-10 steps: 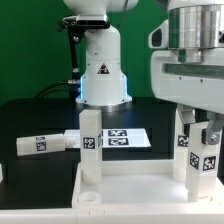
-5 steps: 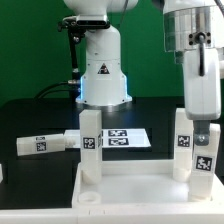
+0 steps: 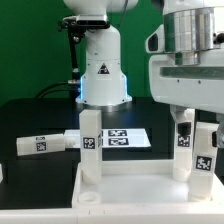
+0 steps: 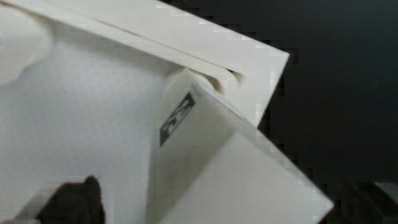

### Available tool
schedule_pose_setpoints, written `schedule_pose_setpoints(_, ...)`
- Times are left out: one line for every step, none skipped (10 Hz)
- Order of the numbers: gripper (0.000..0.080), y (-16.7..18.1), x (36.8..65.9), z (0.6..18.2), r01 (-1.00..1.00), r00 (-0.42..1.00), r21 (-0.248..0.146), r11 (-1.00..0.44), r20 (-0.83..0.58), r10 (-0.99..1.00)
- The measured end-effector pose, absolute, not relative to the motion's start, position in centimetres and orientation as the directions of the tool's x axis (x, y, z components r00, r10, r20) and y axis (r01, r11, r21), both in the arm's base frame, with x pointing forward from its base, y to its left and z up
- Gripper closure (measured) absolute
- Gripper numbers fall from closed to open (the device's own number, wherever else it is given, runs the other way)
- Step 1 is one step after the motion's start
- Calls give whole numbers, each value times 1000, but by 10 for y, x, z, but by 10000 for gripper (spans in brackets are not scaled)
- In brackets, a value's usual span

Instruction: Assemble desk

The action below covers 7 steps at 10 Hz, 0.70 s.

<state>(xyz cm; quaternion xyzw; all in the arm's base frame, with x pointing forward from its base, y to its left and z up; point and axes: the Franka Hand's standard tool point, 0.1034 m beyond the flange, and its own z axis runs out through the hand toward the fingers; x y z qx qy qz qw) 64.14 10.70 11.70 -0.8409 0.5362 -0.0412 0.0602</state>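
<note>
The white rimmed tabletop (image 3: 125, 200) lies at the front. One tagged leg (image 3: 90, 145) stands upright in its far corner on the exterior view's left. Another leg (image 3: 184, 145) stands in the far corner on the exterior view's right. My gripper (image 3: 200, 135) hangs over the right edge, open around the top of a third upright tagged leg (image 3: 206, 162), whose foot stands in the tabletop's near right corner. In the wrist view this leg (image 4: 249, 170) fills the picture over the tabletop's corner (image 4: 125, 60), with one dark fingertip (image 4: 71, 200) beside it.
A fourth leg (image 3: 40, 144) lies flat on the black table at the exterior view's left. The marker board (image 3: 127, 138) lies behind the tabletop. The white robot base (image 3: 103, 70) stands at the back.
The gripper has turned about its vertical axis, from broadside to narrow and back to broadside. The third leg stays at the same spot.
</note>
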Motion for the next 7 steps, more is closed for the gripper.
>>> schedule_pose_setpoints(152, 106, 641, 117, -866, 482, -142, -480, 19, -876)
schedule_pose_setpoints(151, 106, 641, 117, -838, 529, -138, -527, 29, -848)
schedule_pose_setpoints(151, 105, 643, 117, -683, 717, -122, -720, 80, -693)
schedule_pose_setpoints(151, 105, 644, 116, -542, 826, -111, -833, 108, -553)
schedule_pose_setpoints(151, 105, 644, 116, -570, 808, -115, -814, 104, -580)
schedule_pose_setpoints(151, 105, 644, 116, -600, 785, -119, -791, 99, -611)
schedule_pose_setpoints(151, 105, 644, 115, -613, 775, -120, -781, 98, -624)
